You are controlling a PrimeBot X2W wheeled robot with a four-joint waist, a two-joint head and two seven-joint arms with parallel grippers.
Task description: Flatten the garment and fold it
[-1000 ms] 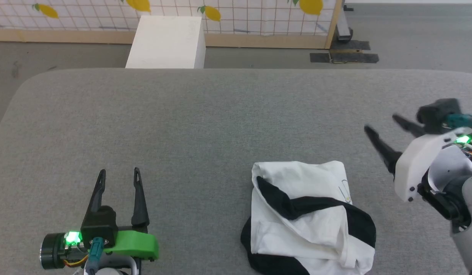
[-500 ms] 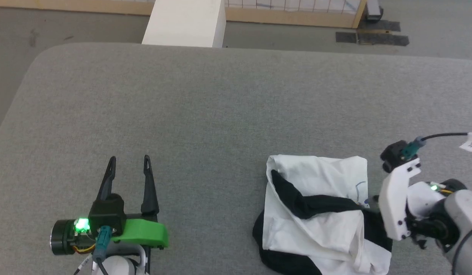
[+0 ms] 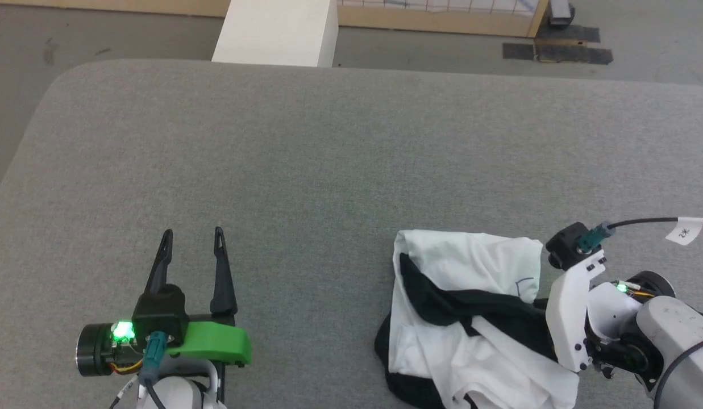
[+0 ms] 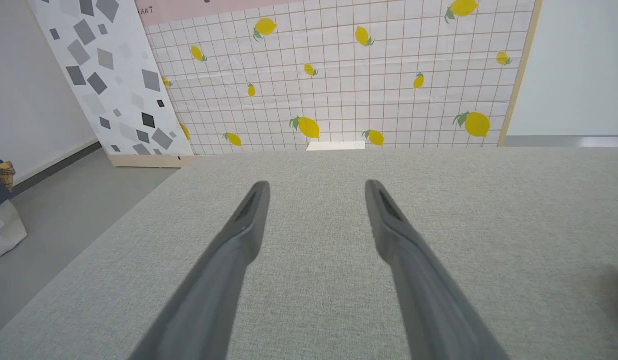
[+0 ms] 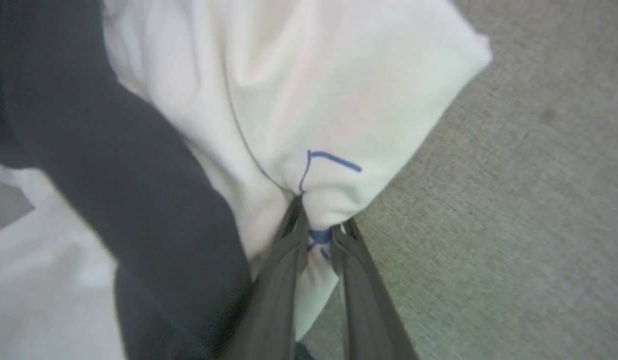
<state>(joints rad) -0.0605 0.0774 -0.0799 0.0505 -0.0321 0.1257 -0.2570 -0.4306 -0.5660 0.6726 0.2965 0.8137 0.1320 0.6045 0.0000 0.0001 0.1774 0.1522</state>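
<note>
Head view: the crumpled garment (image 3: 470, 261) is seen at 4 o'clock on the tabletop (image 3: 306, 147); the left claw (image 3: 192, 234) is held open and empty at 7 o'clock. Right wrist view: the right claw (image 5: 319, 227), spread a second ago, is now pinched on a white fold, so flattening can be begun.

I count one garment (image 3: 470, 267) and one desk (image 3: 328, 142). There are two tools, the left tool (image 3: 193, 232) and the right tool (image 5: 321, 227), each with two dark fingers (so four fingers in all). One white box (image 3: 277, 31). Two patterned panels: one lemon panel (image 4: 338, 75) and one grey-squares panel (image 4: 114, 75). One paper tag (image 3: 685, 232) hangs on one cable.
</note>
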